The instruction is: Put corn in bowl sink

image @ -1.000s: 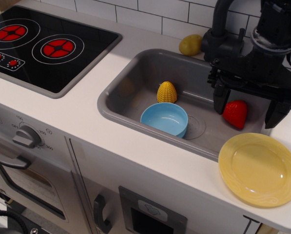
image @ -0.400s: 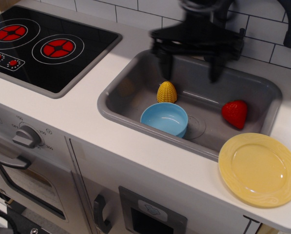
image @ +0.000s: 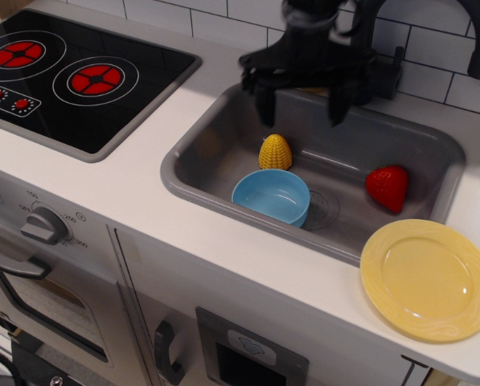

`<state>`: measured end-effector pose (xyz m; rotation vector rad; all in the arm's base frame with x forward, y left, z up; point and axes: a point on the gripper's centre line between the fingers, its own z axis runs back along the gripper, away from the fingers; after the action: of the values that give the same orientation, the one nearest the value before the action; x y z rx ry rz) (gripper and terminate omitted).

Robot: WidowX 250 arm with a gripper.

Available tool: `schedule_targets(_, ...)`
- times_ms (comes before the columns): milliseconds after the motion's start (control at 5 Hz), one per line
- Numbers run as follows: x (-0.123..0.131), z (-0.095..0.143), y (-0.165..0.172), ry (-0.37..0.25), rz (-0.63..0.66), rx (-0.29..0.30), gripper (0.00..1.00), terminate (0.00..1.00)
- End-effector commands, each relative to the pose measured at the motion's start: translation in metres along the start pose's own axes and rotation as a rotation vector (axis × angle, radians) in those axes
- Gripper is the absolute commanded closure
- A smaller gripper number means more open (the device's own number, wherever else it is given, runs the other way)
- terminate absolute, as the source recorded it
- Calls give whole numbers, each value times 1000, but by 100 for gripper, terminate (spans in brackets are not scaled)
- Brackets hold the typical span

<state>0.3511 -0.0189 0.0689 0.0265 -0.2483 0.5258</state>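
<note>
The corn (image: 275, 151) stood upright on the floor of the sink (image: 223, 133), tip up, just behind the bowl (image: 271, 196) and apparently touching or nearly touching its far rim; it looked like a light, hollow, rigid plastic toy, its bumpy kernel rows probably giving the pads some bite, though the taper toward the tip could let it squirt upward, so a hold across the wider lower half seemed the better choice. The bowl sat open and empty, likely light enough to skid if nudged. The gripper (image: 297, 104) hung above and slightly behind the corn, its two dark fingers (image: 264, 103) spread wide and holding nothing. Room around the cob looked fair to left and right, tighter toward the bowl in front, with the sink's back wall and the black tap (image: 384, 48) close behind the arm. A red strawberry (image: 387, 187) lay well apart to the right, and a yellow plate (image: 428, 279) rested on the counter outside the basin
</note>
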Motion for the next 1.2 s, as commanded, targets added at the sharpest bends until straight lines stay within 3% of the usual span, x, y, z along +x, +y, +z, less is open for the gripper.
schedule_targets(0, 14, -20, -1, -101, -24, -20, 0, 0)
schedule_targets(600, 37, -43, 13, -57, 18, 19, 0, 0)
schedule_targets(1000, 28, -74, 11, -45, -7, 73, 0, 0)
